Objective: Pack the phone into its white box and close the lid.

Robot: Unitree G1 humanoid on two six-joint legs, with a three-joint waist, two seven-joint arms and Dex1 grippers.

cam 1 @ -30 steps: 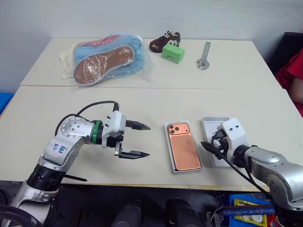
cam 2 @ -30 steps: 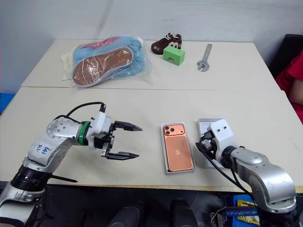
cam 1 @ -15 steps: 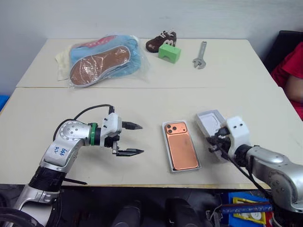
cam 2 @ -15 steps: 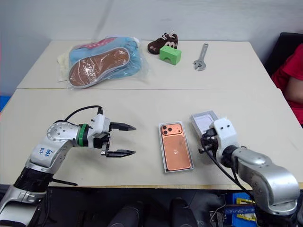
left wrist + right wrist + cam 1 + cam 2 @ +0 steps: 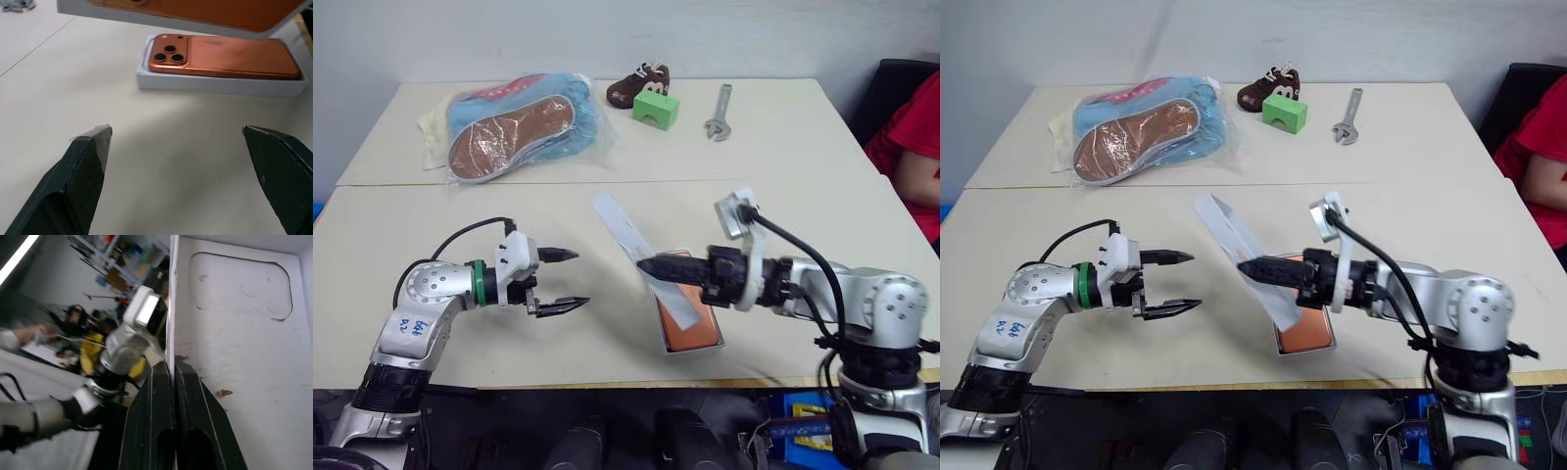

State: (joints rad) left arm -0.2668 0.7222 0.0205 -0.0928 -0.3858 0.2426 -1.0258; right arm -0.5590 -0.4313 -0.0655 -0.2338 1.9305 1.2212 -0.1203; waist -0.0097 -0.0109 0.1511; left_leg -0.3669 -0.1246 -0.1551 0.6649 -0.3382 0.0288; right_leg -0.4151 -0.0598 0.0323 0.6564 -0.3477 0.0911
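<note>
The left wrist view shows the lid's orange face. The right gripper pinches its wall, reaching leftward above the phone; the left gripper gapes.

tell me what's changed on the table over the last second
The right gripper has closed on the lid's wall, lifted it off the table from beside the white box and carried it, tilted, above the phone. The left gripper has drawn slightly away from the box, jaws open as before. The phone has stayed in the box.
</note>
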